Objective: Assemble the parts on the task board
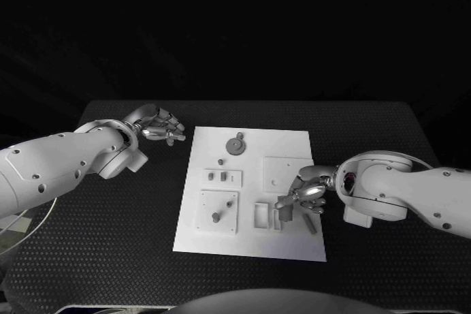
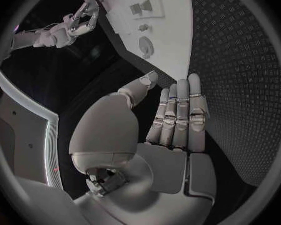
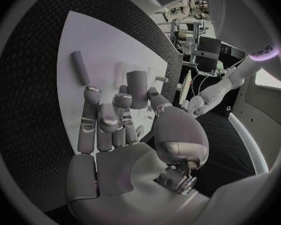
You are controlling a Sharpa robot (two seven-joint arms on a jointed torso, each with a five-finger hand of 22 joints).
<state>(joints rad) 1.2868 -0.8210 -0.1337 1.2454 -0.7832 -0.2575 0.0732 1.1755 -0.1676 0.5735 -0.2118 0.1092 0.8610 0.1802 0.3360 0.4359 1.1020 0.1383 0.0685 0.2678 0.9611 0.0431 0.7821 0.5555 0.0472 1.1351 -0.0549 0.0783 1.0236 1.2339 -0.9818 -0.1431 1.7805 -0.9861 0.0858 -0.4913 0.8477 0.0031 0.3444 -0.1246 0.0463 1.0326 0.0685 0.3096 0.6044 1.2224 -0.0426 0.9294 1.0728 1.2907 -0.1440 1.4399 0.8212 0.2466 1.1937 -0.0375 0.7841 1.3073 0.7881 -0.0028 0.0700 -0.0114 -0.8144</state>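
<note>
While a grey cylinder (image 3: pixel 137 88) is pinched by the right hand (image 1: pixel 306 193) over the task board (image 1: pixel 286 140), another cylinder (image 1: pixel 308 223) lies loose; the left hand (image 1: pixel 157 127), fingers together, holds nothing.

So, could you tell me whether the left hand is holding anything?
No: the left hand is empty, its fingers straight and together beside the task board.

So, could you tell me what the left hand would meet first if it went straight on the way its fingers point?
Probably the task board: the left hand holds nothing and its fingers aim at the board's near edge, with the round grey part just beyond. Height above the table is unclear.
</note>
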